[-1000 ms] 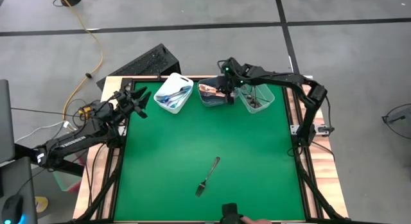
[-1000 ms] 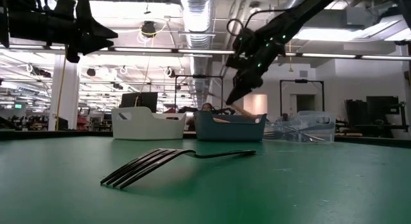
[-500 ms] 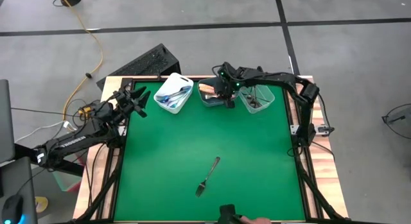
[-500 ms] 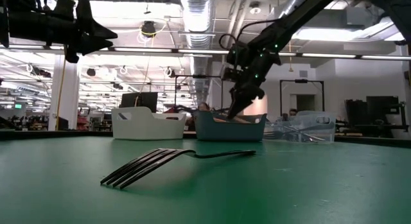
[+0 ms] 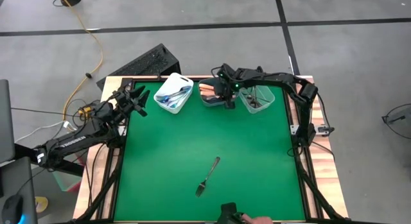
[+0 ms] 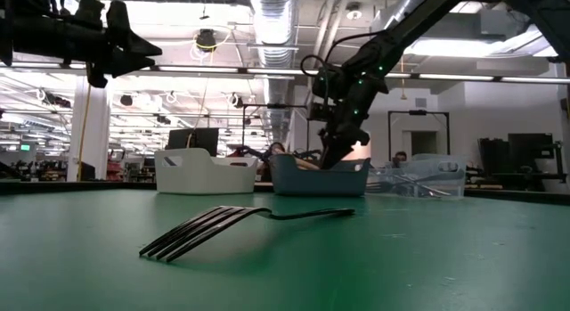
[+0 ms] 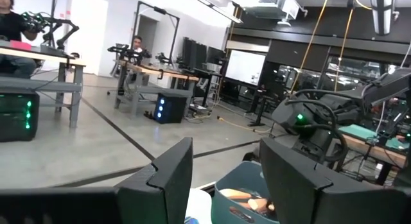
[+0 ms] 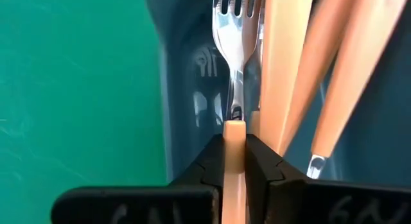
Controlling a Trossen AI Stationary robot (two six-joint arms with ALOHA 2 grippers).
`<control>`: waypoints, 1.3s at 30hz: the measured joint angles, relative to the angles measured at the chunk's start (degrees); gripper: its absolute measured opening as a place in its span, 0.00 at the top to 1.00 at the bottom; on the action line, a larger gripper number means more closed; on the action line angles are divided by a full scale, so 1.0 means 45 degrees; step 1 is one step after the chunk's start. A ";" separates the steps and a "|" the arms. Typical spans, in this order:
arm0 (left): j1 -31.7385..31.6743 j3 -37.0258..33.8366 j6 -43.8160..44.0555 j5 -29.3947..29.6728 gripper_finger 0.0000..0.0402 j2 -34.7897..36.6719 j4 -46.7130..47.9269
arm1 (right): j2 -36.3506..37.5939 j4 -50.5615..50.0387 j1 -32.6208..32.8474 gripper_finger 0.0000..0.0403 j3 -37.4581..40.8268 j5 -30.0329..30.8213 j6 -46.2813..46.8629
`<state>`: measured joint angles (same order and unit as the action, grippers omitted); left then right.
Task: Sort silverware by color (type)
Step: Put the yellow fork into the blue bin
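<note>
Table: green mat [image 5: 192,140], three bins along its far edge.
Right gripper [image 8: 235,161]: clamped on orange-handled fork [image 8: 234,89], seemingly inside grey-blue bin [image 5: 210,97].
Left gripper [image 5: 139,99]: fingers apart, raised by the mat's far-left corner.
Black fork [image 5: 207,176]: alone mid-mat.

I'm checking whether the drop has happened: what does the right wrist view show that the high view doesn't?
Only the right wrist view shows the right gripper clamping an orange-handled fork. Only the high view shows the left gripper beside the white bin, and a black fork on the mat. Both show the grey-blue bin.
</note>
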<state>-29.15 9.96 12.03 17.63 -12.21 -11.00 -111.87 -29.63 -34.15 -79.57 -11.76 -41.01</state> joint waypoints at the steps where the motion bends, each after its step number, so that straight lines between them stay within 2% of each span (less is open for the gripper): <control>1: 0.0000 0.0003 0.0000 0.0000 0.59 0.0000 0.0000 | 0.0000 -0.0004 -0.0014 0.89 0.0000 0.0026 0.0005; 16: 0.0000 0.0005 -0.0228 0.0223 0.59 0.0000 -0.0005 | 0.0000 -0.0019 -0.0049 0.88 0.0005 0.0343 -0.0002; 28: 0.0000 0.0010 -0.0228 0.0223 0.59 0.0000 -0.0005 | 0.0000 -0.0005 -0.0006 0.73 0.0005 0.0654 0.0011; 39: 0.0000 0.0010 -0.0233 0.0223 0.59 0.0000 -0.0003 | 0.0000 0.0029 -0.0006 0.69 0.0005 0.1013 0.0136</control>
<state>-29.15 10.00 10.98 18.63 -12.21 -11.02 -111.87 -29.50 -34.17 -79.55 -7.20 -40.40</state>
